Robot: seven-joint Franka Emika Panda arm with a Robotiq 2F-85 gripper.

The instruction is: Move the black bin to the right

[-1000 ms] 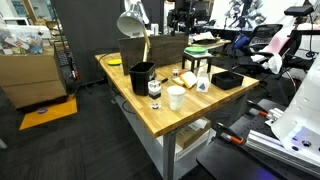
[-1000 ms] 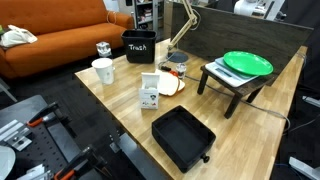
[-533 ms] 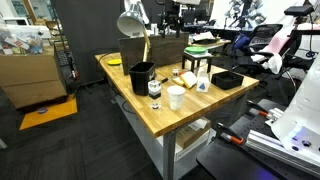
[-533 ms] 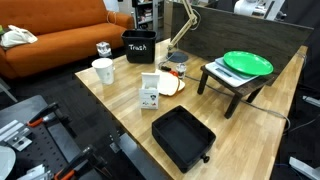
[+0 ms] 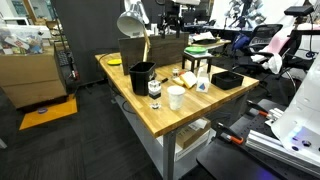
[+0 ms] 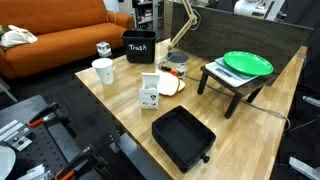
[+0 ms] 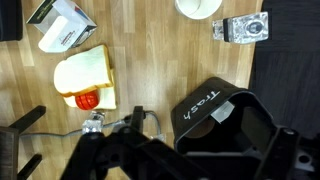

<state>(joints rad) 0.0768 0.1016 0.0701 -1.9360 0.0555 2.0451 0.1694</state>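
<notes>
The black bin point(image 5: 142, 75) is a small open-top bin labelled "Trash" point(image 6: 138, 46). It stands upright on the wooden table point(image 5: 190, 118) near the far edge, beside a white cup point(image 6: 103, 70). In the wrist view the bin point(image 7: 225, 120) lies below the camera, its opening facing up and something pale inside. My gripper point(image 7: 190, 162) hangs well above it, its dark fingers spread apart with nothing between them. It touches nothing. I can pick the gripper out in one of the exterior views.
A flat black tray point(image 6: 182, 138), a small white box point(image 6: 150, 90), a sandwich, a glass jar point(image 7: 245, 28), a stool with a green plate point(image 6: 245, 65), a desk lamp point(image 5: 133, 25) and a large brown board point(image 5: 152, 48) share the table.
</notes>
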